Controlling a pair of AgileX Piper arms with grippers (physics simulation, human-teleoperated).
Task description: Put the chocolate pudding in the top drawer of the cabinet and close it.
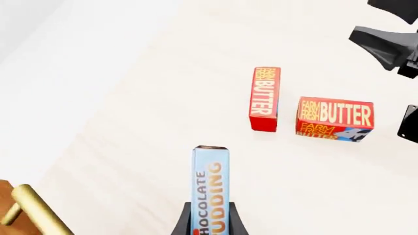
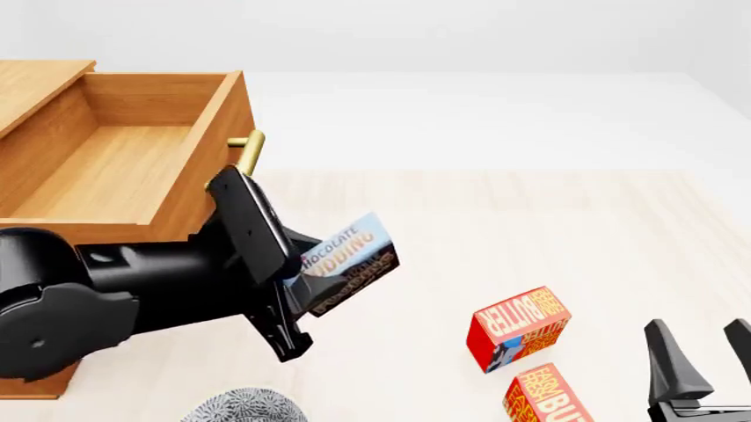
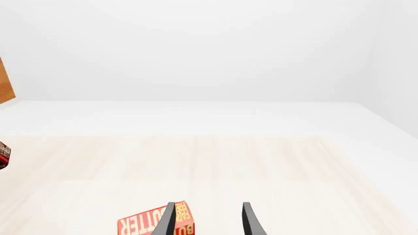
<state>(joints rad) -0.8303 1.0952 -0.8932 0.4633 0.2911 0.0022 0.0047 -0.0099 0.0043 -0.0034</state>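
Observation:
My left gripper (image 2: pixel 301 276) is shut on the chocolate pudding (image 2: pixel 350 257), a box with a light blue band and a dark brown lower part. It holds the box in the air, to the right of the cabinet (image 2: pixel 35 88) and below the level of the drawer's brass handle (image 2: pixel 248 151). The top drawer (image 2: pixel 129 158) stands pulled out and open, and looks empty inside. In the left wrist view the pudding (image 1: pixel 210 186) sticks out from the fingers (image 1: pixel 185 223). My right gripper (image 2: pixel 704 356) is open and empty at the front right, and also shows in its own view (image 3: pixel 209 221).
Two red-orange butter boxes (image 2: pixel 519 327) (image 2: pixel 550 396) lie on the table at the front right, close to the right gripper; one shows in the right wrist view (image 3: pixel 151 224). A grey speckled rounded thing (image 2: pixel 241 407) sits at the front edge under the left arm.

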